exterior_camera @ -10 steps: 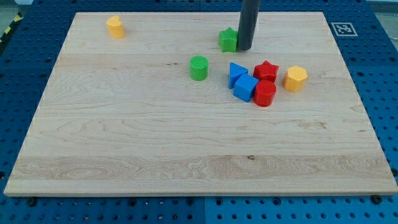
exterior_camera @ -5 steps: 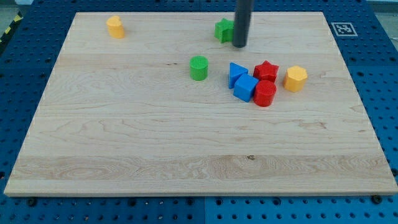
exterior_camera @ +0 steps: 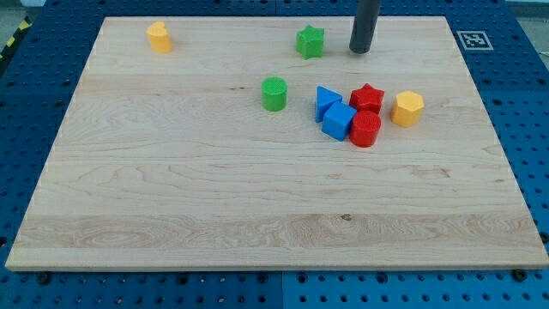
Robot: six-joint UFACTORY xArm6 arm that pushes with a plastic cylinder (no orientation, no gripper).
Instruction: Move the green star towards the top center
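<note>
A: Where's my tip (exterior_camera: 360, 51) in the camera view?
B: Near the view's top, on the wooden board (exterior_camera: 171, 197), touching nothing. It's a bare rod with no jaws to part or close.
A: And the green star (exterior_camera: 310, 41)?
B: Just to the tip's left in the view, apart from it. The green cylinder (exterior_camera: 274, 93) sits lower left.

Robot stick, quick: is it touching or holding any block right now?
My tip: holding nothing, since it is a bare rod with no gripper; it is touching no block and stands apart to the view's right of the green star.
</note>
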